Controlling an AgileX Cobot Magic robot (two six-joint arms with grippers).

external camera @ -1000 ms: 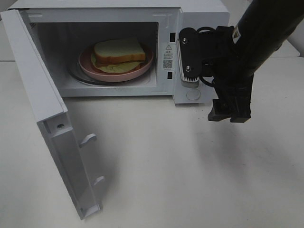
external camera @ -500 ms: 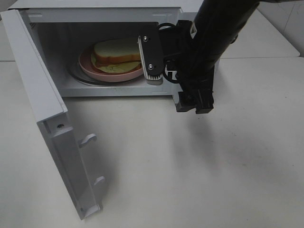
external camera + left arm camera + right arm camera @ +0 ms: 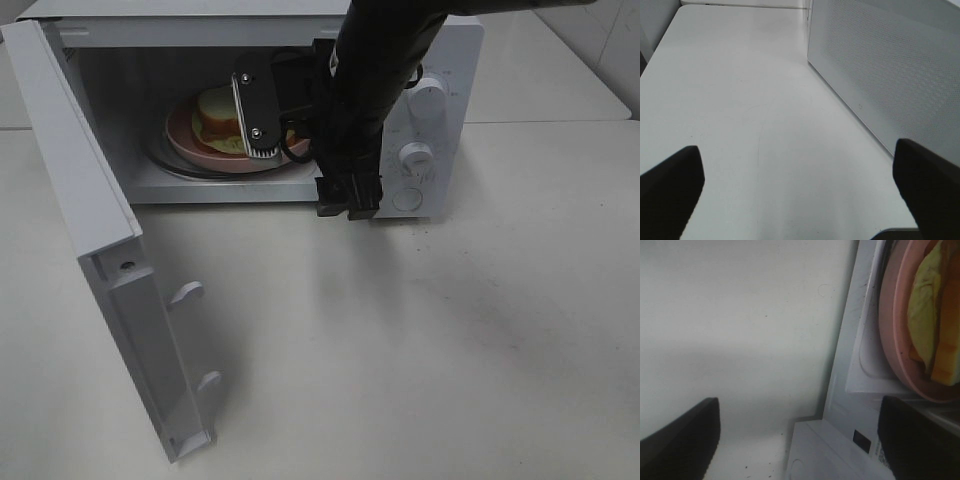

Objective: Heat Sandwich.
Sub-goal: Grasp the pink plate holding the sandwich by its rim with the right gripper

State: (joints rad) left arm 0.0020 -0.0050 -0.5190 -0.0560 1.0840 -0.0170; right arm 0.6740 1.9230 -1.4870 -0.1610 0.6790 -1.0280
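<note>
Two end effectors (image 3: pixel 800 187) (image 3: pixel 800 440) wide open, empty.

- Microwave (image 3: pixel 462 110): smooth white casing (metal or plastic, cannot tell).
- Table (image 3: pixel 420 350): matt white, faintly speckled.
- Plate (image 3: pixel 896 325): smooth pink, slight sheen.
- Sandwich (image 3: pixel 215 108): matt, porous bread.

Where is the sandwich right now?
In the high view the sandwich lies on the pink plate inside the open microwave, upper left, partly hidden behind the right arm.
</note>
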